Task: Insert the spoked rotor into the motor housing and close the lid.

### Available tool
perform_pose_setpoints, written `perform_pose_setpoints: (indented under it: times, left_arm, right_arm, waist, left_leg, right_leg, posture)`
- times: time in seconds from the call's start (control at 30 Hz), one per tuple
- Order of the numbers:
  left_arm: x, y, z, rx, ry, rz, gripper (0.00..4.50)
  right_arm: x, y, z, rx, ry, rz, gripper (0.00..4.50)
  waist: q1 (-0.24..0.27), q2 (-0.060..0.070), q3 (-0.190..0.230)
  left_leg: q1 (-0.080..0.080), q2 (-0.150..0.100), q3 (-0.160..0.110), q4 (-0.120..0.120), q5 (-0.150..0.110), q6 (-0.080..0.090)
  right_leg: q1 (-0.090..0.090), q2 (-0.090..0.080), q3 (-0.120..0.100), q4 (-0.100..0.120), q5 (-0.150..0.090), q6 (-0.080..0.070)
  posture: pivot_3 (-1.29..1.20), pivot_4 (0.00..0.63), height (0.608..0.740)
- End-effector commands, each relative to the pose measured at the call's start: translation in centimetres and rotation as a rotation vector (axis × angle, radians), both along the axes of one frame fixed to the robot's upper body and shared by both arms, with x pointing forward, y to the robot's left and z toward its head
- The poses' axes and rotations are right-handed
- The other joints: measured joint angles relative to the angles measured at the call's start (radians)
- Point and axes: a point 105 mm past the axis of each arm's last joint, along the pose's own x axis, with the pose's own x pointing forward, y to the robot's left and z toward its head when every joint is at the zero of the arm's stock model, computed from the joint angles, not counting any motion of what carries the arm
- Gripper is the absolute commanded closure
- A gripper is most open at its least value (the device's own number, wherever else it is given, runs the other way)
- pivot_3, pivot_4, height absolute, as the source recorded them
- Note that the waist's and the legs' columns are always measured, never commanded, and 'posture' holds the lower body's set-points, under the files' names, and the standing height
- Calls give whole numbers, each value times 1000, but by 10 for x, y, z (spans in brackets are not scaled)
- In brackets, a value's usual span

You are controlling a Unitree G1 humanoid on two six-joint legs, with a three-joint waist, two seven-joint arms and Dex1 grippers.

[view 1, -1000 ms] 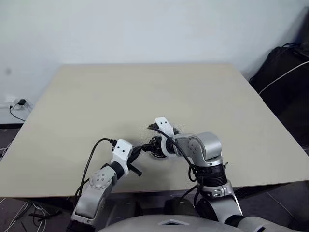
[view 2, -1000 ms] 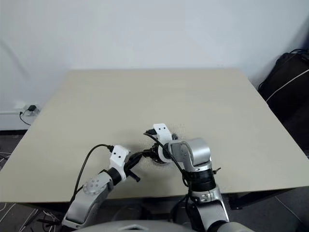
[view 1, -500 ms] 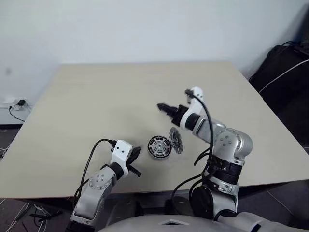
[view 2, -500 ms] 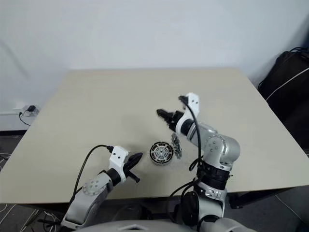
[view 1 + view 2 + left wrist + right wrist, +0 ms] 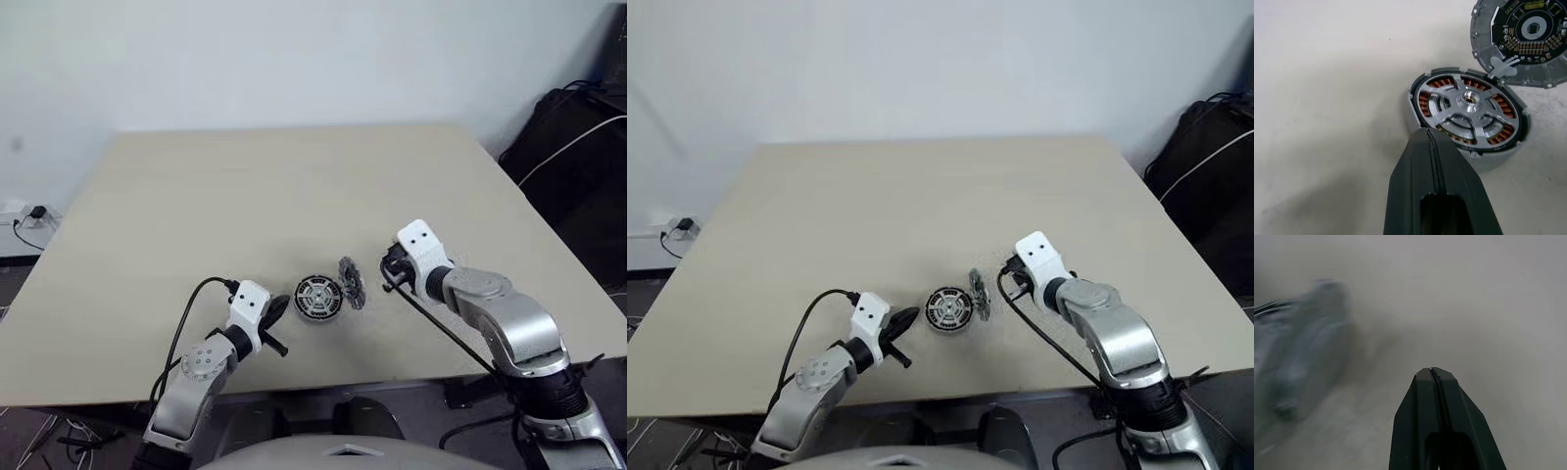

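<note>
The motor housing [image 5: 1422, 105], a round disc with copper windings, lies flat near the table's front edge [image 5: 318, 297]. Inside it sits a shiny spoked piece with a central hub, which looks like the spoked rotor [image 5: 1469, 111]. The lid [image 5: 1484, 29], grey-rimmed with a dark printed inner face, stands tilted on edge against the housing's right side [image 5: 351, 282]. My left gripper [image 5: 1427, 132] is shut and empty, its tip at the housing's left rim. My right gripper [image 5: 1431, 370] is shut and empty, a little to the right of the lid [image 5: 389, 273].
The beige table [image 5: 245, 196] stretches far behind the parts. A black bag [image 5: 578, 147] with a white cable sits on the floor past the table's right edge. A wall socket with a plug [image 5: 29, 213] is low on the left.
My right gripper left the housing, swung away and then out to the right, and shut. That uncovered the housing with the lid standing beside it. My left gripper stayed put.
</note>
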Motion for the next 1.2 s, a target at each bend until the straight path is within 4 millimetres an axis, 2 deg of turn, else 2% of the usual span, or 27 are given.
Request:
perform_pose_setpoints:
  times: [0.03,0.17,0.3,0.77,1.03,1.2]
  left_arm:
    - [3,-3,9,-16,-33,-17,4500]
    - [4,-4,10,-16,-34,-24,4500]
    - [4,-4,10,-15,-35,-26,4500]
    - [5,0,12,-9,-42,-12,4500]
    - [5,-1,12,-9,-43,-9,4500]
    - [4,0,12,-6,-43,-7,4500]
  right_arm:
    - [-14,20,12,66,-3,140,4484]
    - [-23,31,18,115,3,231,4484]
    - [-23,35,20,146,-5,243,4484]
    - [-21,72,-3,235,74,333,4484]
    - [-12,79,-21,235,113,330,4484]
    - [-8,75,-32,213,138,305,4484]
  waist:
    - [5,-1,0]
    - [12,-1,0]
    - [17,-2,1]
    - [26,-2,1]
    - [26,-2,0]
    - [26,-2,0]
  left_leg:
    - [0,0,0,1,0,0]
    - [-2,0,0,2,-2,4]
    - [-2,-1,0,3,-4,7]
    - [-4,-2,2,3,-3,3]
    - [-4,-2,2,4,-3,3]
    - [-4,-2,2,4,-2,2]
  right_leg:
    - [0,0,0,0,0,0]
    - [0,-1,1,-1,2,2]
    - [0,-1,2,-2,2,2]
    - [-1,-2,2,-2,2,0]
    - [-1,-2,2,-2,2,-1]
    - [-1,-2,2,-1,2,-1]
  posture:
    - [0,0,740]
    - [0,0,740]
    - [0,0,740]
    - [0,0,740]
    - [0,0,740]
    - [0,0,740]
